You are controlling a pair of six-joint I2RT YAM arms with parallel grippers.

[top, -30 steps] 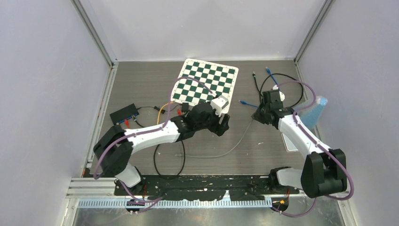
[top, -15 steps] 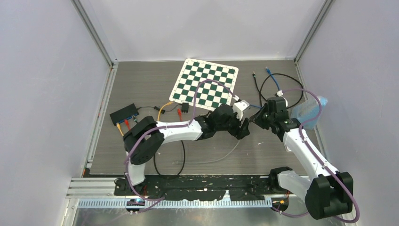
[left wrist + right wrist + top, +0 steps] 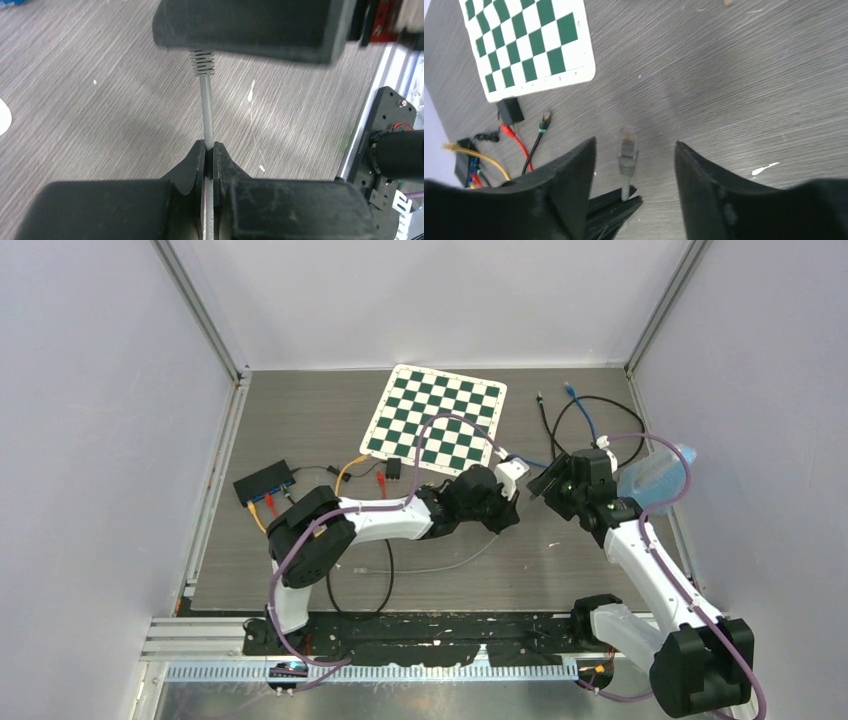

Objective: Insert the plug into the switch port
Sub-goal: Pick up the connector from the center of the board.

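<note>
Left gripper (image 3: 210, 150) pinches the grey cable (image 3: 207, 107) at frame centre; right gripper (image 3: 635, 145) gapes around the plug (image 3: 627, 149), seemingly without touching it

The switch (image 3: 264, 481) lies left of the chessboard (image 3: 430, 400), cables (image 3: 352, 472) between.

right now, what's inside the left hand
The left hand pinches a grey cable; in its wrist view the plug is covered by the right hand.
</note>
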